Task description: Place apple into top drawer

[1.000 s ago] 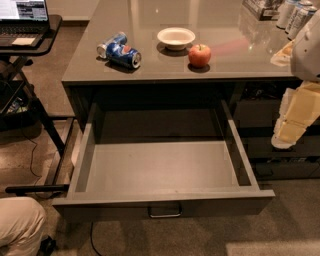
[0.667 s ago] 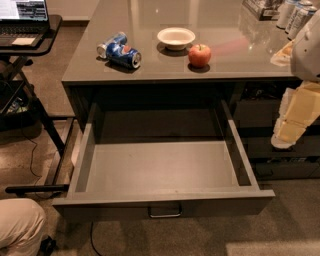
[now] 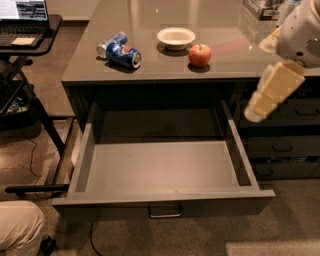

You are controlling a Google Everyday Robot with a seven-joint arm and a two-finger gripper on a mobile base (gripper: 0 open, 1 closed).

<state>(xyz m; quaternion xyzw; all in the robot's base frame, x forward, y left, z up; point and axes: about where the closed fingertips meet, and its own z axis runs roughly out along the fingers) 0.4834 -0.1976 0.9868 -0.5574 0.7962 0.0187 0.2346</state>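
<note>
The red apple (image 3: pixel 199 54) stands on the grey counter top (image 3: pixel 165 65), just right of a white bowl (image 3: pixel 176 37). The top drawer (image 3: pixel 160 165) is pulled fully out below the counter, empty inside, with its silver bar handle (image 3: pixel 165 212) on the front panel. My gripper (image 3: pixel 254 114) hangs at the right, in the air beside the drawer's right wall and below and to the right of the apple. It touches nothing and holds nothing that I can see.
Two blue soda cans (image 3: pixel 120 50) lie on the counter's left part. Dark stacked drawers (image 3: pixel 285 145) are at the right behind the gripper. A side stand with a laptop (image 3: pixel 22 15) is at the left, and a person's knee (image 3: pixel 20 227) at bottom left.
My gripper has moved left and back, closer to the drawer's right side and the counter edge. The apple, bowl, cans and drawer have not moved.
</note>
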